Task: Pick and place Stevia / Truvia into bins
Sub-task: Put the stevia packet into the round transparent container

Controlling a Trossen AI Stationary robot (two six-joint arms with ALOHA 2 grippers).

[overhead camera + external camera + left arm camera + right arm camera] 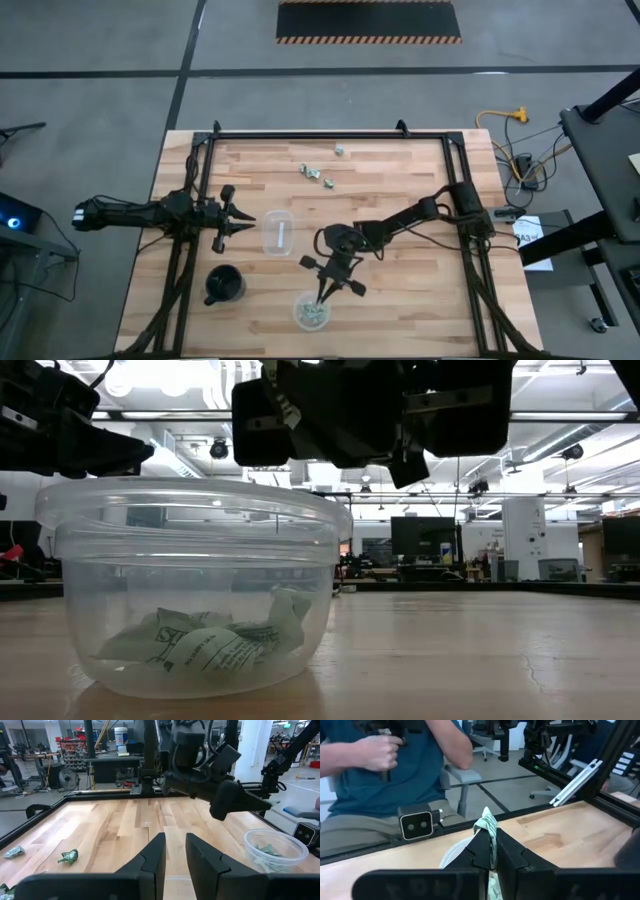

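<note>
While the right claw (490,851) pinches a green-white packet (486,824) above the round bin (312,312), no print is readable; the left claw (174,851) is slightly open.

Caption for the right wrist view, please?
Right pincer shut on a Truvia packet above the round bin.

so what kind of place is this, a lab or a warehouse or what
Most likely a robotics lab or workshop in a large industrial hall. The wooden table stands on a bare concrete floor with a hazard-striped mat, the low view shows monitors on benches under exposed ceiling pipes, and a seated person works a handheld controller beside the table.
</note>
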